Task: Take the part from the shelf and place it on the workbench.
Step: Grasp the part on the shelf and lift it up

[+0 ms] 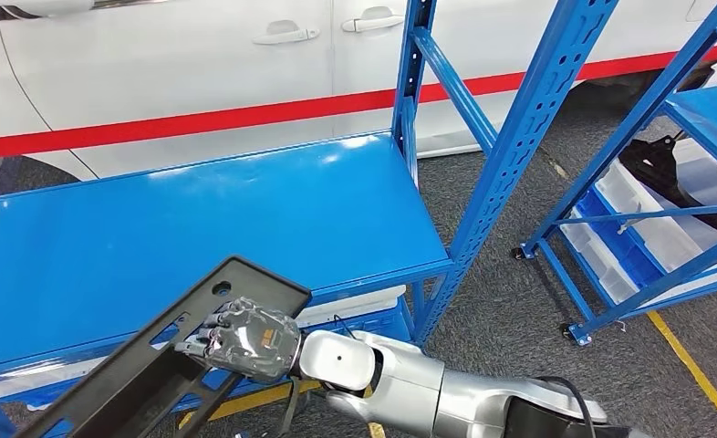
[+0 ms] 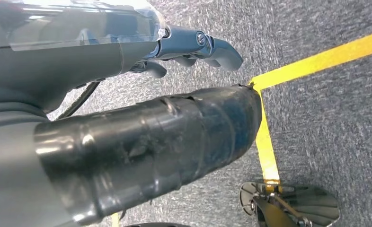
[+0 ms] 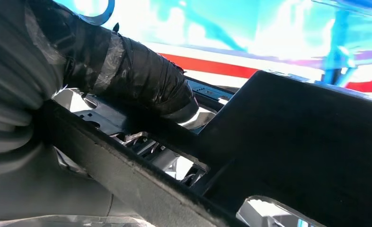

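The right hand (image 1: 245, 339) grips a long black plastic car trim part (image 1: 168, 351), fingers wrapped over its framework, holding it tilted above the front edge of the blue shelf (image 1: 200, 219), its squared-off end over the shelf surface. The left hand (image 2: 141, 146) hangs over grey carpet (image 2: 326, 113) by yellow floor tape (image 2: 316, 59), fingers loosely apart, holding nothing.

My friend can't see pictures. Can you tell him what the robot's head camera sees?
The robot's right hand holds a long black part over the front edge of a bare blue shelf. Behind the shelf stands a white car with a red stripe, and another blue rack stands to the right.
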Motion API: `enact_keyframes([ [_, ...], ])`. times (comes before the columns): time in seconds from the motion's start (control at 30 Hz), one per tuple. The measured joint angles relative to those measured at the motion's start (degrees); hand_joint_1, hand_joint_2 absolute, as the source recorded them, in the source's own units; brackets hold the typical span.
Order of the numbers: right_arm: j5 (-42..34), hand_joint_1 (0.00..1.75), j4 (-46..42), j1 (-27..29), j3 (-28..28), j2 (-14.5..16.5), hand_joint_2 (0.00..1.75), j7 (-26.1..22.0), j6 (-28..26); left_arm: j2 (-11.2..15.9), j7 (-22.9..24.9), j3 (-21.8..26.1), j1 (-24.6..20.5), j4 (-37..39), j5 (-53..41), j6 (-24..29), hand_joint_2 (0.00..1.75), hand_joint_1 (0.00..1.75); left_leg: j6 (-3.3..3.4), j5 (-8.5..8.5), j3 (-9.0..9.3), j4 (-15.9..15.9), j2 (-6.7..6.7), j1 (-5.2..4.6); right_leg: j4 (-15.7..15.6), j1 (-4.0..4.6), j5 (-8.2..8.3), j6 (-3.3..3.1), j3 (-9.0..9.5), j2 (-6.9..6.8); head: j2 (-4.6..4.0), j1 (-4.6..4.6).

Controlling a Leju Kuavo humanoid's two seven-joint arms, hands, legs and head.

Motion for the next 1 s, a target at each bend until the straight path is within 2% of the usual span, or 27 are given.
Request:
enact_keyframes([
  [0.43,-0.10,1.75,-3.30,1.36,1.57,-1.91,1.75,0.03,-0.96,-0.21,-0.07,0.12,0.07,0.00,-0.46,0.75,0.00,0.00,-0.01,0.00,0.01,0.00,0.00,0.00,0.01,0.00,0.00,0.00,0.01,0.00,0.00,-0.01],
  [0.83,-0.10,1.75,-3.44,1.41,2.30,-2.40,1.75,0.07,-0.98,-0.26,-0.52,0.12,0.08,0.00,-0.50,0.56,0.00,0.00,-0.01,0.00,0.01,0.00,0.00,0.01,0.01,0.00,0.00,0.00,0.01,0.00,0.00,-0.01],
  [0.93,-0.11,1.75,-3.78,1.39,2.34,-2.46,1.75,0.04,-0.97,-0.36,-0.46,0.12,0.08,0.00,-0.80,-0.46,0.00,0.00,-0.01,0.00,0.01,0.00,0.00,0.01,0.01,0.00,0.00,0.00,0.02,0.00,0.00,0.00],
  [1.0,-0.29,1.75,-4.08,1.23,2.59,-2.47,1.75,-0.06,-0.93,-0.43,0.23,0.11,0.08,0.00,-1.15,-2.97,0.00,0.00,-0.01,0.00,0.01,0.00,0.00,0.01,0.01,0.00,0.00,0.00,0.02,0.00,0.00,0.00],
])
